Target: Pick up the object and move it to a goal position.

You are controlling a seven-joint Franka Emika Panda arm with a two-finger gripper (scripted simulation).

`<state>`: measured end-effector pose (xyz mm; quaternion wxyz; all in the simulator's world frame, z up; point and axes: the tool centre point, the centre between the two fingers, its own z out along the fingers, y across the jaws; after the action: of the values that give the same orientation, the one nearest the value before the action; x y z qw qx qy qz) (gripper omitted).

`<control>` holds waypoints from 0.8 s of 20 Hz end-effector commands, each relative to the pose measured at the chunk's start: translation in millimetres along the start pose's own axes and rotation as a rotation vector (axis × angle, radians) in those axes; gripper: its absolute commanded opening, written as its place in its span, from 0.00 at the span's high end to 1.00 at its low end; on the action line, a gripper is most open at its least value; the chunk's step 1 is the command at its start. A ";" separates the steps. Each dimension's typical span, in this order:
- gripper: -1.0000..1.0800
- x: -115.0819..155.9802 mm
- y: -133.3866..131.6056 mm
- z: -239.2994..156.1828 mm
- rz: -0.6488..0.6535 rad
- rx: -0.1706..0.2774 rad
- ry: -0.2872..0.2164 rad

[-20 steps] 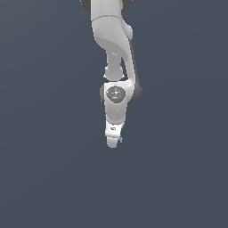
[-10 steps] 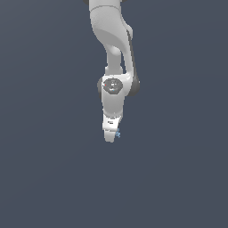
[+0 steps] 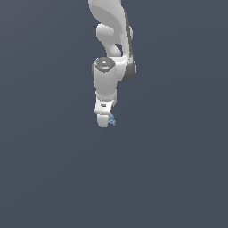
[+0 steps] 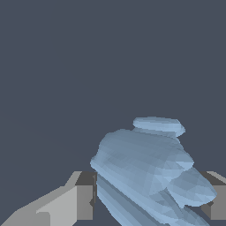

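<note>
The object [image 4: 145,170], a light-blue knobbly clump, sits clamped between the two fingers [image 4: 84,196] of the gripper [image 3: 105,120], protruding past the tips. The jaws stand wide apart, closed on it. Risk: its irregular surface offers little contact, so abrupt motion could cause slippage.

There are no words, numbers, labels or signs to read in either view. The white robot arm, the small blue lump and the grey background are all plain.
</note>
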<state>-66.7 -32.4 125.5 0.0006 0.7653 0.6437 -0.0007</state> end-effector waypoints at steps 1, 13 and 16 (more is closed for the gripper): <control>1.00 -10.4 -11.3 -16.4 0.000 -0.001 0.000; 1.00 -43.1 -44.6 -69.2 0.000 0.000 0.002; 1.00 -46.9 -47.8 -75.2 0.000 0.000 0.003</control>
<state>-119.5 -68.8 197.6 0.0001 0.7654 0.6435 0.0005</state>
